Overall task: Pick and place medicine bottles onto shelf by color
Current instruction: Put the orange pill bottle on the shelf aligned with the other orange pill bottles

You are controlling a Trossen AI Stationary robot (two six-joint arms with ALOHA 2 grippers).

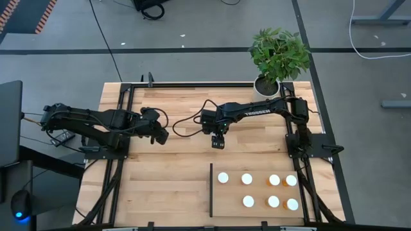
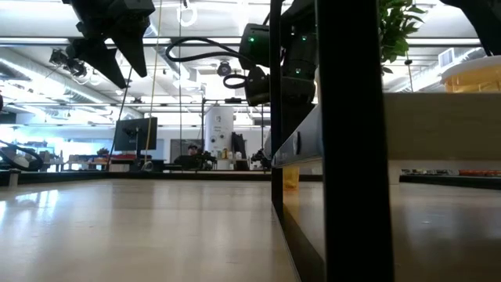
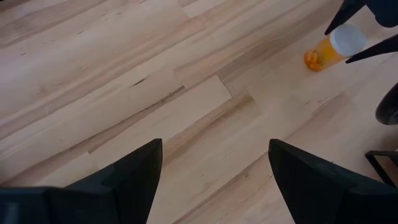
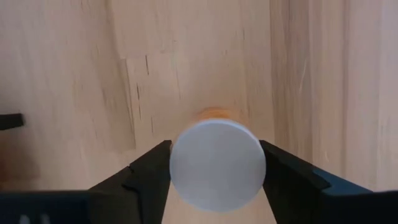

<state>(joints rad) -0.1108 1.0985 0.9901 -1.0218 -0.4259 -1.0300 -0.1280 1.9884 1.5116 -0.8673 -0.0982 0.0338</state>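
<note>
**Right gripper closing around an orange bottle at table centre**

Seen from directly above: a plank tabletop (image 1: 167,186) with two dark arms reaching inward. At centre, slightly toward twelve o'clock, the right gripper (image 1: 218,140) pointing straight down over the last loose bottle (image 4: 217,163), orange-bodied with a round white cap. From the wrist camera, both dark fingers (image 4: 146,171) flanking the cap, touching or nearly so, jaws part-way in; grip probably just forming, not yet firm. Vertical approach likely chosen so the cap sits squarely between the pads.

Toward five o'clock, the shelf (image 1: 257,208), a light-wood panel edged by a thin black strip (image 1: 211,189) on its nine o'clock side. On it, seven white-capped bottles (image 1: 246,179) in two rows, four and three, leaving one gap, apparently for this bottle.

At nine o'clock of centre, the left gripper (image 1: 162,136) hovering above bare wood, jaws spread wide, holding nothing, seemingly parked clear. At one o'clock, a potted plant (image 1: 277,54).
</note>
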